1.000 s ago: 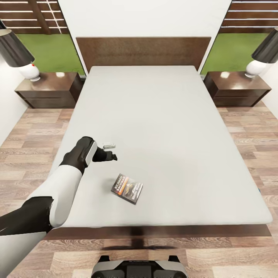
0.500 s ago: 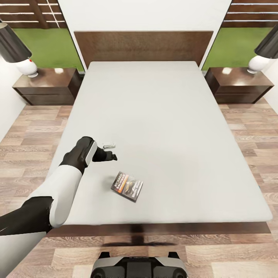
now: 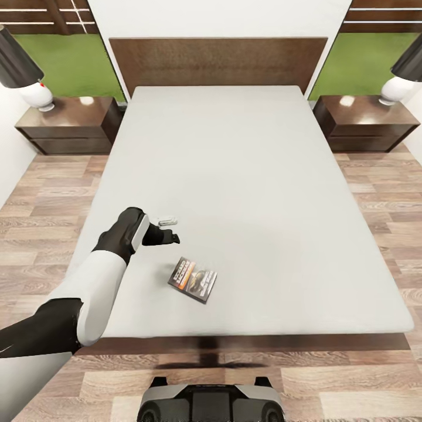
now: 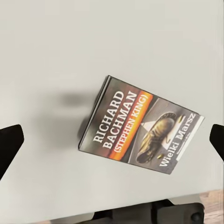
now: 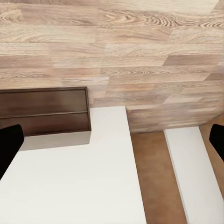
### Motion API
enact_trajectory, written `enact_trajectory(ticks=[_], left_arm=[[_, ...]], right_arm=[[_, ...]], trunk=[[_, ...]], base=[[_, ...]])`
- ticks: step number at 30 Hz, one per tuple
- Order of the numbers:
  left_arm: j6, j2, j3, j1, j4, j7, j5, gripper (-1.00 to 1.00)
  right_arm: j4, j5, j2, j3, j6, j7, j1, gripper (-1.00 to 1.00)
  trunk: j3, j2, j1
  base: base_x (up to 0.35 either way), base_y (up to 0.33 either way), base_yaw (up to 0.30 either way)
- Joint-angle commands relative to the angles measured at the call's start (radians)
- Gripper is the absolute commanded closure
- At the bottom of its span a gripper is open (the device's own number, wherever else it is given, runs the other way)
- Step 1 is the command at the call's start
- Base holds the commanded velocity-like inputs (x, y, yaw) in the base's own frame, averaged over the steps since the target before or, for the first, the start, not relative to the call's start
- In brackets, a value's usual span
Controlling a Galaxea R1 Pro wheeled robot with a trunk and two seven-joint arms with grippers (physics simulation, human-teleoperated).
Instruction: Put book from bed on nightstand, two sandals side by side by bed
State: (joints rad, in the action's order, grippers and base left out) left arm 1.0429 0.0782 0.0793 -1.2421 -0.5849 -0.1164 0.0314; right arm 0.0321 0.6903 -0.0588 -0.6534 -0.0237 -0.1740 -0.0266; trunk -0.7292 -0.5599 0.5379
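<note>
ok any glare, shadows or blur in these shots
Head view: bright glare spots on both nightstand tops, and a dark shadow on the floor under the bed's foot end. Left wrist view: a soft grey shadow on the mattress beside the book, whose lettering is sharp. Right wrist view: evenly lit, no glare.

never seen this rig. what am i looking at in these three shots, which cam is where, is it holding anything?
It's a simulated two-armed wheeled robot. The head camera looks down at a bed with the left gripper open above the mattress, near the book, which lies flat and unheld. A nightstand with a lamp stands on each side. The left wrist camera looks straight down at the same book. The right wrist camera shows wood floor and that gripper's dark fingertips spread apart, holding nothing.
</note>
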Motion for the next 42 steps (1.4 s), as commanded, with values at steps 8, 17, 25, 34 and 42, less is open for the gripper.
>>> enact_trajectory(ticks=[8, 17, 25, 34, 42], left_arm=[[0.004, 0.020, 0.010, 0.000, 0.000, -0.003, -0.003, -1.00], [-0.045, 0.029, 0.014, 0.001, 0.018, -0.002, -0.005, -1.00], [-0.056, 0.030, 0.015, -0.004, 0.021, -0.007, -0.016, -1.00], [-0.057, 0.025, 0.015, -0.033, 0.025, -0.003, -0.147, -1.00], [-0.060, 0.019, 0.014, -0.045, 0.022, -0.001, -0.196, -1.00]], right_arm=[[0.003, 0.011, 0.000, -0.005, -0.001, -0.006, -0.002, -1.00], [0.002, 0.011, 0.006, -0.003, -0.001, -0.006, -0.002, -1.00], [0.000, 0.011, 0.009, 0.000, -0.002, -0.006, -0.002, -1.00], [0.001, 0.011, 0.005, 0.000, -0.001, -0.006, -0.001, -1.00], [0.002, 0.012, 0.003, -0.002, -0.001, -0.006, -0.001, -1.00]], trunk=[[-0.014, -0.001, 0.000], [-0.029, -0.001, 0.000], [-0.042, -0.001, 0.000], [-0.057, -0.001, 0.000], [-0.070, -0.001, 0.000]], base=[[0.000, 0.000, 0.000], [0.000, 0.000, 0.000], [0.000, 0.000, 0.000], [0.000, 0.000, 0.000], [0.000, 0.000, 0.000]])
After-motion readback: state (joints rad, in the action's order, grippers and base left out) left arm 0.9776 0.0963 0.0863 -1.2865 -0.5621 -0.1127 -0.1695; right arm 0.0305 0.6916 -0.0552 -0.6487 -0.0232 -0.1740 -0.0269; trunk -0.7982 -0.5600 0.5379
